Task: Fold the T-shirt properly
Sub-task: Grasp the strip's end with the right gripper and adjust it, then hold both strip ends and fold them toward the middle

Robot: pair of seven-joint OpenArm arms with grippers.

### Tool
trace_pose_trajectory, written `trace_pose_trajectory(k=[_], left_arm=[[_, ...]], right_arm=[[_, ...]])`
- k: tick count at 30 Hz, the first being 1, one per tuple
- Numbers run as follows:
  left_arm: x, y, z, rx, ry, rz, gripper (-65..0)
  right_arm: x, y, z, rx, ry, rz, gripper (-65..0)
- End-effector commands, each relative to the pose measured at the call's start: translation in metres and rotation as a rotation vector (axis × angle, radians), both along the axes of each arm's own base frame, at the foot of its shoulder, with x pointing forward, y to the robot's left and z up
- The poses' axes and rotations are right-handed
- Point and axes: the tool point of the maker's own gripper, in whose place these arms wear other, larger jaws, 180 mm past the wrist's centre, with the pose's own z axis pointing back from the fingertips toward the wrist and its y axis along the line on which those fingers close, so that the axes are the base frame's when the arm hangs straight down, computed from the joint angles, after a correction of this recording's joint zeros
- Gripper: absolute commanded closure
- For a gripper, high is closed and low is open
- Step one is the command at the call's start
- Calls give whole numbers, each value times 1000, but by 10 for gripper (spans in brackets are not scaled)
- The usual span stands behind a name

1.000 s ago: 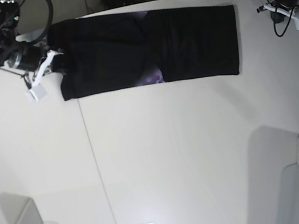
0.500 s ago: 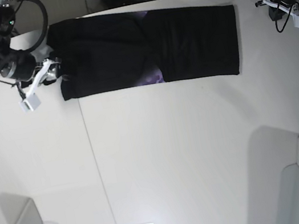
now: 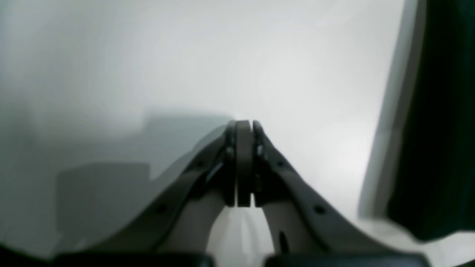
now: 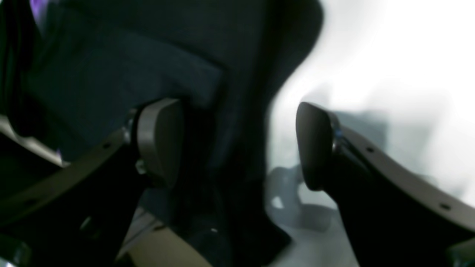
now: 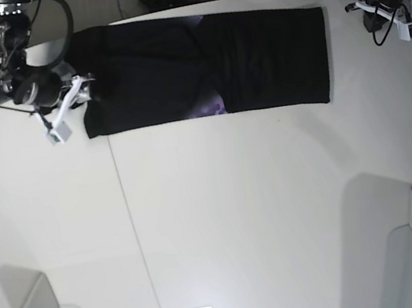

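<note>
Right end effector (image 4: 237,144) spread wide at T-shirt (image 5: 202,63) edge; left end effector (image 3: 243,128) clenched empty over tabletop (image 5: 240,212); only base view shows the full shirt.

White table (image 5: 226,222), black T-shirt (image 5: 198,63) flat

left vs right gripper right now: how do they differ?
Left gripper: jaws pressed shut with nothing between them. Right gripper: jaws wide open.

The left gripper sits over bare white table, apart from the black T-shirt. The right gripper is at the opposite end of the T-shirt, its open jaws over the cloth edge.

Shared: both have the same grey pads and neither holds anything.
</note>
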Motion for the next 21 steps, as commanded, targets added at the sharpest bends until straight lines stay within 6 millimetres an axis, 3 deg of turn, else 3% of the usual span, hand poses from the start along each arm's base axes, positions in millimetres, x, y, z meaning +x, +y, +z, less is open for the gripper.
trace_pose_trajectory(k=[1, 5, 11, 14, 17, 19, 21], left_arm=[[-3, -3, -4, -4, 23, -14, 0], [-2, -18, -12, -33, 38, -43, 0], [5, -40, -19, -64, 45, -97, 0], [6, -42, -20, -66, 46, -102, 0], [5, -44, -21, -73, 48, -102, 0], [5, -57, -25, -91, 56, -127, 0], [5, -68, -29, -108, 67, -148, 0]], right_arm=[[-8, 9, -3, -1, 26, 49, -432], [-22, 31, -10, 35, 55, 82, -432], [-26, 31, -12, 38, 67, 73, -428], [-23, 12, -11, 19, 62, 12, -318], [-19, -1, -10, 4, 56, -22, -120], [-11, -3, -7, 1, 37, -22, -3], [-4, -11, -5, -18, 28, -21, 0]])
